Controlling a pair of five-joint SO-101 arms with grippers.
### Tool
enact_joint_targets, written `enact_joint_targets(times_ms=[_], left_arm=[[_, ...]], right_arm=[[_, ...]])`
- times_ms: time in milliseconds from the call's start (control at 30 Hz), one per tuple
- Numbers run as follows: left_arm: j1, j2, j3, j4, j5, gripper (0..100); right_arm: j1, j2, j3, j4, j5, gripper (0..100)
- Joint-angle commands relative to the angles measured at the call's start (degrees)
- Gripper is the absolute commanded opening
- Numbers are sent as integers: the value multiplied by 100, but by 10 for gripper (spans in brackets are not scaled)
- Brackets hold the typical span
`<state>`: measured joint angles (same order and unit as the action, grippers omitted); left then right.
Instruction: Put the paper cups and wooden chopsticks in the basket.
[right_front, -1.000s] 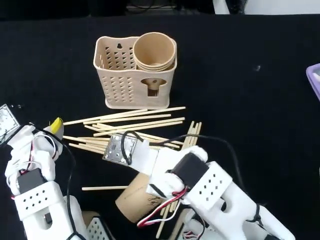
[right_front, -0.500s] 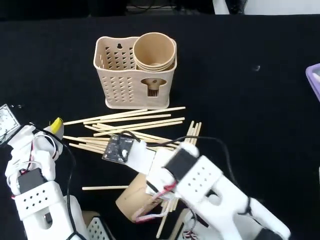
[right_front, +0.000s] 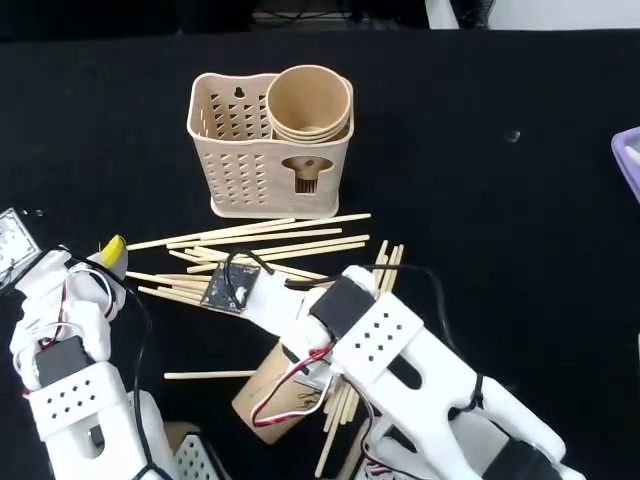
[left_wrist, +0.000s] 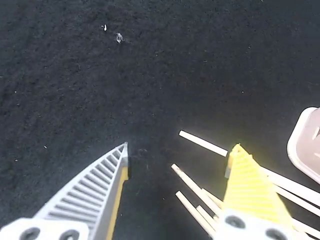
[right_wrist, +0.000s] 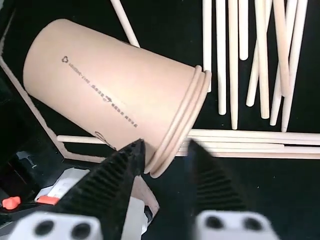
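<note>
Where the nested paper cups (right_wrist: 110, 90) lie on their side on the black desk (right_wrist: 165, 20), the right tool (right_wrist: 167, 147) stands with its fingers apart and the cups' rim between them. Wooden chopsticks (right_wrist: 235, 60) lie scattered just beyond that tool, and some run under the cups. Farther past it the basket (right_front: 262, 170) stands upright, with stacked cups (right_front: 308, 100) in one compartment. The left tool (left_wrist: 181, 146) is spread apart over the desk, with chopstick ends just beside its yellow finger (left_wrist: 247, 185).

Bright, even light on the black table (right_front: 520, 250), with faint shadows.
</note>
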<state>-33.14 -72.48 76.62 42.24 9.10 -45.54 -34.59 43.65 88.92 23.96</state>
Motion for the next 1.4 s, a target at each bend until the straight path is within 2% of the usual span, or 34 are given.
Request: enact_joint_targets(times_ms=[0, 133, 300, 400, 500, 700, 800, 967, 1067, 1200, 1267, 1367], left_arm=[[4, -88, -277, -97, 18, 314], [4, -88, -277, -97, 18, 314], [4, -88, -259, -97, 18, 314], [4, -88, -259, -97, 18, 314], [4, -88, -259, -97, 18, 314], [4, -88, -268, -97, 18, 314], [22, -88, -268, -97, 18, 314], [13, -88, -268, -105, 18, 314], [13, -88, -268, -105, 18, 314], [13, -88, -268, -105, 18, 314], [13, -88, -268, -105, 18, 314], [13, -88, -268, -105, 18, 314]], right_arm=[[158, -163, -4, 44, -18, 19], [158, -602, -189, 237, -9, 11], [176, -1226, -1235, 1248, 334, 11], [580, -1464, -1499, 1222, 378, 11], [1310, -1473, -1648, 1222, 879, 11], [3569, -1464, -1798, 1125, 2338, 11], [4396, -1402, -1587, 800, 2804, 11], [4369, -1024, -884, 343, 2778, 11], [4387, -963, -1156, 352, 2488, 21], [4475, -831, -1815, 1055, 2268, 149], [4695, -690, -2053, 1240, 2207, 203], [5284, -207, -2044, 1213, 1960, 194]])
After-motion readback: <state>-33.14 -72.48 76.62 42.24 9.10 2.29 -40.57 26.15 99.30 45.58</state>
